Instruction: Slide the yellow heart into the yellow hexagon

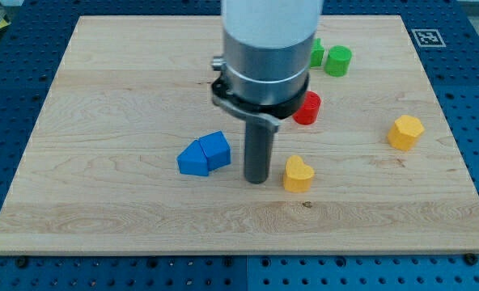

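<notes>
- Yellow heart [298,174], lower centre: likely light, rigid, easily slid (may spin off-centre).
- My tip [257,181] just left, holding nothing; best contact: heart's left flank.
- Yellow hexagon [405,132] waiting right.

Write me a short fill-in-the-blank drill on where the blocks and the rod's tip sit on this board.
1. My tip stands just to the view's ____ of the yellow heart.
2. The yellow hexagon lies toward the view's ____ of the heart.
3. The two blue blocks are ____ each other.
4. The red block is partly hidden by the ____.

Missing words: left; right; touching; arm
</notes>
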Robot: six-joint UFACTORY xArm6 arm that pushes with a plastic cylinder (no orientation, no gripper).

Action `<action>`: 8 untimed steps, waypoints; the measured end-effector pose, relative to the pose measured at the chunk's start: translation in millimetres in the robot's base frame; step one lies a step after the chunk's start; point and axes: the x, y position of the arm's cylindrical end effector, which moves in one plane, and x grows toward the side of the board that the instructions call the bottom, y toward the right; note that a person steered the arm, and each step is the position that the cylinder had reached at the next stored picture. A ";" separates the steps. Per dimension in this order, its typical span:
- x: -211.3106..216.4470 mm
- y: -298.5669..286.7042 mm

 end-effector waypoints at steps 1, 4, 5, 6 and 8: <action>1.0 -6.0; 2.3 55.4; 2.3 91.9; 2.3 122.8; -3.3 167.5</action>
